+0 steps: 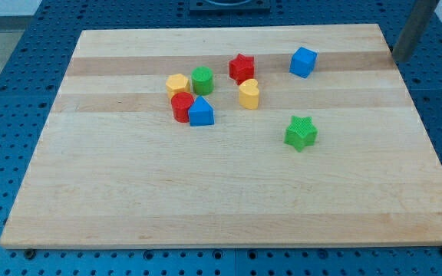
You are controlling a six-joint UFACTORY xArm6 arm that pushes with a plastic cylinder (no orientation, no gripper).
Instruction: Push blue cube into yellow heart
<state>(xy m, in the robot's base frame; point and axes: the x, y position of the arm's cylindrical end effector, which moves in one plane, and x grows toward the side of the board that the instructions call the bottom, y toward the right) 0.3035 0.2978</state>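
The blue cube [303, 62] sits near the view's top right of the wooden board [206, 199]. The yellow heart [249, 93] lies below and to the left of it, a short gap apart, just under a red star [242, 67]. My tip [397, 58] is at the board's top right edge, well to the right of the blue cube and touching no block.
A cluster sits left of the heart: a green cylinder [202, 80], a yellow hexagon-like block [177, 83], a red block [181, 106] and a blue triangular block [201, 112]. A green star [301, 133] lies alone below the blue cube.
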